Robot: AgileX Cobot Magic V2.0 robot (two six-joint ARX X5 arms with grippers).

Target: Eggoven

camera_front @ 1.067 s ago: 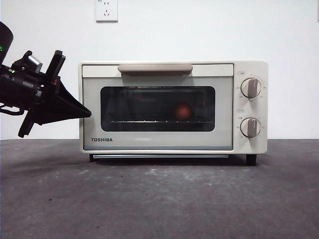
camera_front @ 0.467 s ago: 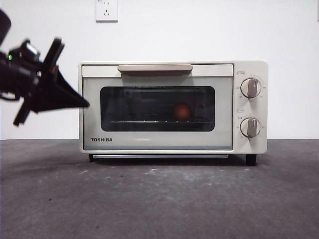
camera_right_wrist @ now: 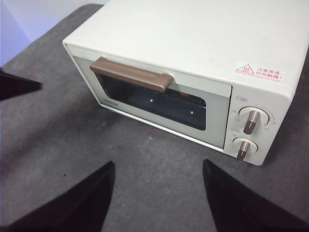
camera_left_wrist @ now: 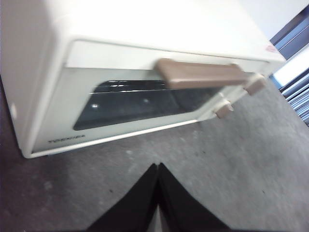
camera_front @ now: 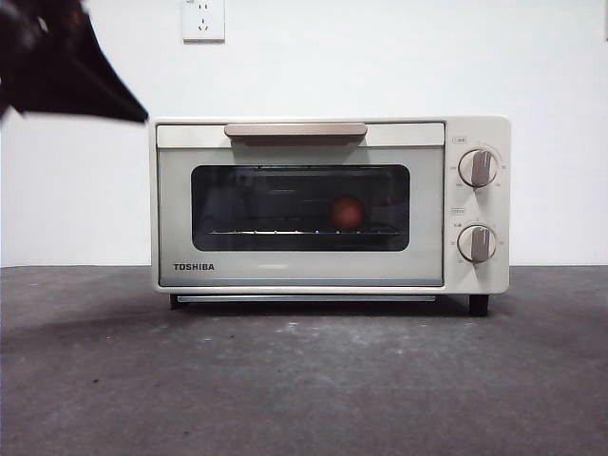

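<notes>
The cream TOSHIBA toaster oven (camera_front: 328,204) stands on the dark table with its door closed and its tan handle (camera_front: 295,129) at the top. The reddish-brown egg (camera_front: 348,212) sits on the rack inside, seen through the dark glass window. My left gripper (camera_front: 142,119) is shut and empty, high at the upper left, just off the oven's top left corner. In the left wrist view its jaws (camera_left_wrist: 158,166) are pressed together above the table in front of the oven (camera_left_wrist: 145,77). My right gripper (camera_right_wrist: 159,166) is open and empty, raised above the table before the oven (camera_right_wrist: 193,63).
Two knobs (camera_front: 478,167) sit on the oven's right panel. A white wall with a socket (camera_front: 203,19) stands behind. Grey table (camera_front: 304,380) stretches in front of the oven. The left gripper's tip (camera_right_wrist: 19,86) shows at the side of the right wrist view.
My left gripper has risen up and to the left, from beside the oven's left side to the top left corner of the front view. The oven and egg have not moved.
</notes>
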